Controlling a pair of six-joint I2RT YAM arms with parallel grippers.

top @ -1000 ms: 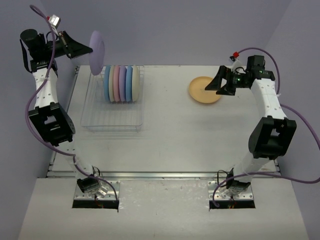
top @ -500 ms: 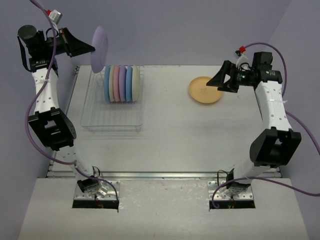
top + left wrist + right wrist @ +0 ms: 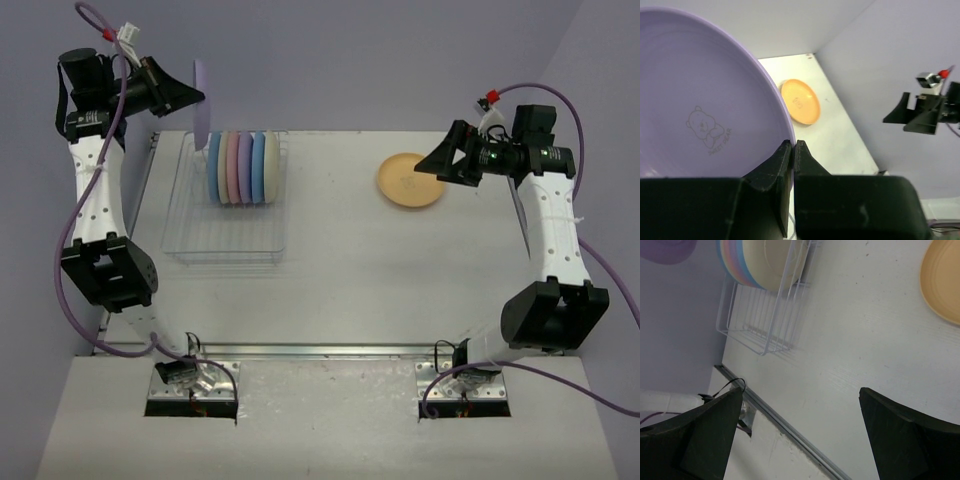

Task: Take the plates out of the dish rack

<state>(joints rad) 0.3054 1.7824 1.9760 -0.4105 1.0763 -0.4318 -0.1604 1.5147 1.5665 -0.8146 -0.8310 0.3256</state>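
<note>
My left gripper [image 3: 196,96] is shut on the rim of a lavender plate [image 3: 200,104] and holds it on edge, raised above the far left end of the wire dish rack [image 3: 228,238]. In the left wrist view the lavender plate [image 3: 695,100] fills the left half, pinched between my fingers [image 3: 793,150]. Several plates [image 3: 242,168] stand in the rack: blue, cream, pink, lavender, blue, cream. A yellow-orange plate [image 3: 410,181] lies flat on the table at the right. My right gripper [image 3: 430,166] is open and empty just right of it, above the table.
The rack [image 3: 765,320] and its plates [image 3: 765,262] show at the top left of the right wrist view, the orange plate [image 3: 942,280] at the top right. A metal rail [image 3: 300,350] runs along the table's near edge. Purple walls stand behind and at the right.
</note>
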